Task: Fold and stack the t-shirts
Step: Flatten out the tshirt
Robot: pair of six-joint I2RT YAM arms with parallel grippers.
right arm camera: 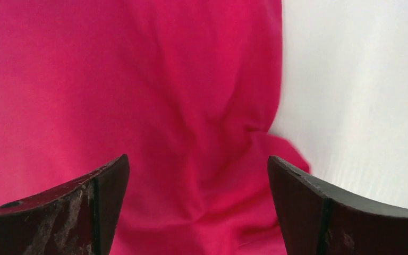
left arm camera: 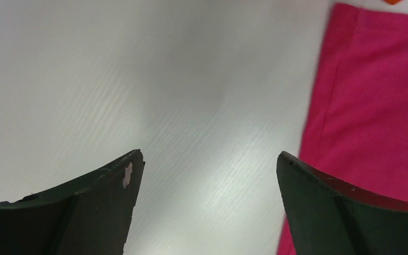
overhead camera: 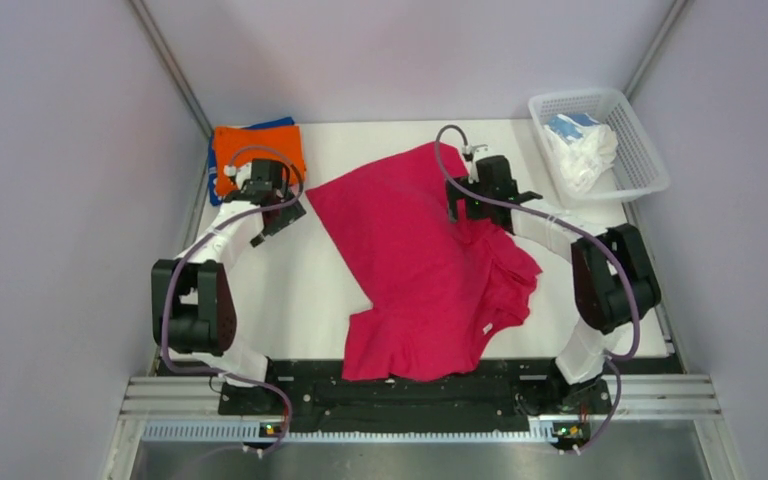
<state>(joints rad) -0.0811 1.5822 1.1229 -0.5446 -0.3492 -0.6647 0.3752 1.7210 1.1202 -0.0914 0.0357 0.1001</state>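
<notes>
A crimson-pink t-shirt point(overhead camera: 420, 260) lies spread and rumpled across the middle of the table, a sleeve and shoulder hanging over the near edge. My left gripper point(overhead camera: 282, 218) stands open just left of the shirt's left edge, over bare table; that shirt edge point(left arm camera: 372, 101) shows at the right of the left wrist view. My right gripper point(overhead camera: 463, 205) hovers open over the shirt's back right part, with wrinkled cloth point(right arm camera: 191, 133) below its spread fingers. Neither holds anything. A folded orange t-shirt point(overhead camera: 256, 150) lies on a blue one point(overhead camera: 278, 124) at the back left.
A white mesh basket point(overhead camera: 600, 140) at the back right holds white and light-blue cloth point(overhead camera: 580, 150). Grey walls enclose the table on three sides. The arms' bases and a black rail point(overhead camera: 400, 395) run along the near edge.
</notes>
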